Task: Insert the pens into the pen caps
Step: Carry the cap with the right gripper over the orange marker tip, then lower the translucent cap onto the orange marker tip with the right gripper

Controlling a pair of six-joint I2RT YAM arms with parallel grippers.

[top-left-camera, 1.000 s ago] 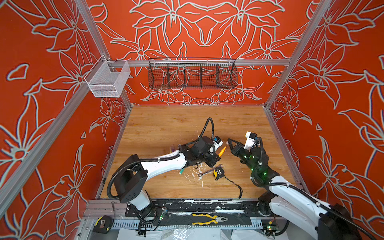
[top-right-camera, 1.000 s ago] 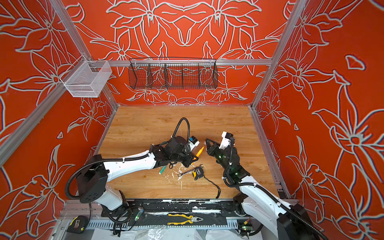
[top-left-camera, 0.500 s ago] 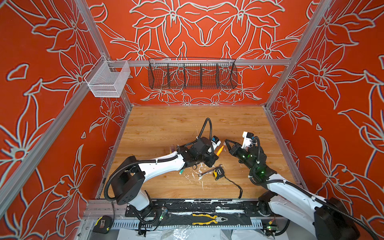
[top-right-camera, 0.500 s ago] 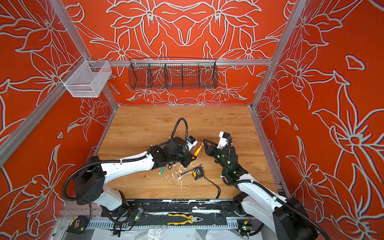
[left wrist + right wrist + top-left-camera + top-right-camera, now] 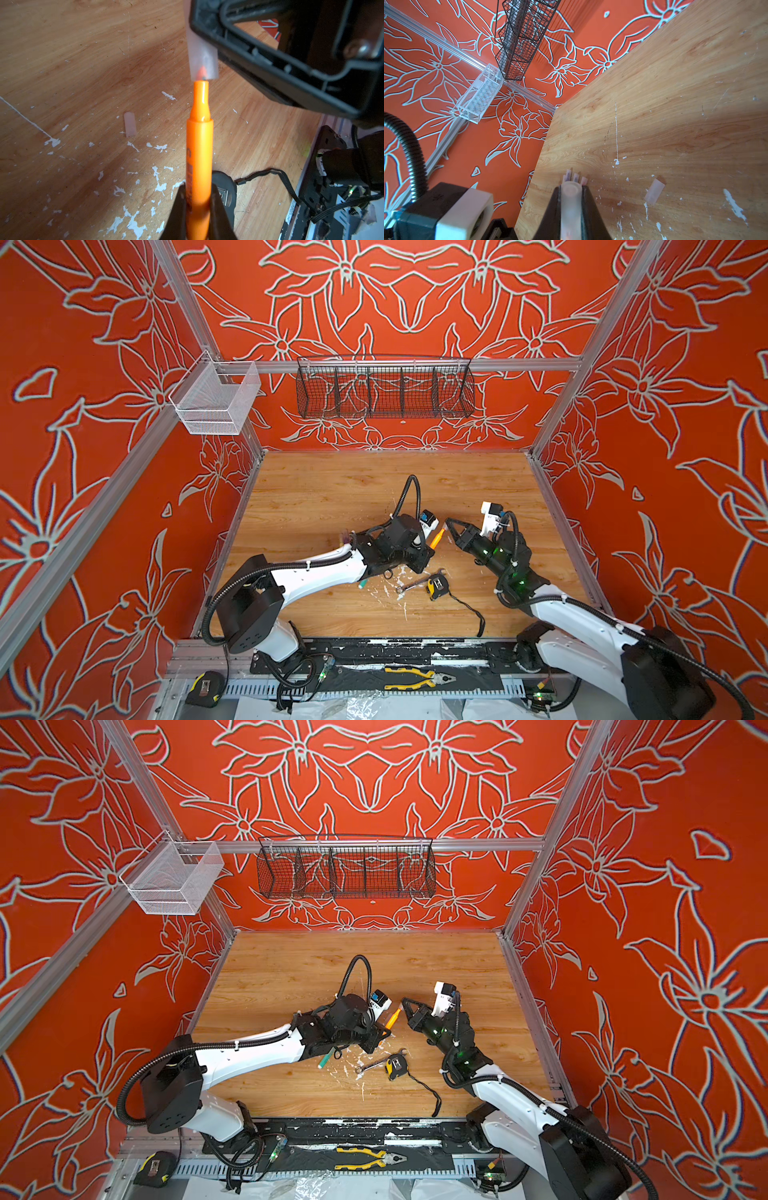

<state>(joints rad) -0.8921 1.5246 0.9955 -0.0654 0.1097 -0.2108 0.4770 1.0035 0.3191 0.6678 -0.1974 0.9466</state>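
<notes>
Change: the right claw (image 5: 571,197), closed on a whitish translucent plastic cap (image 5: 202,60), has come nearer to the left claw (image 5: 197,199) than a second ago.
Pen: the left claw pinches the short orange felt-tip marker (image 5: 199,155) by its barrel, above the wooden counter (image 5: 62,62).
Meaning: the nib is just inside the cap's mouth, so I judge the insertion is only starting.
Loose: another clear cap (image 5: 129,124) and a green marker (image 5: 325,1058) lie on the counter.
Unclear: the other pens are hidden or too small. I cannot identify the purplish pieces behind the held cap.
</notes>
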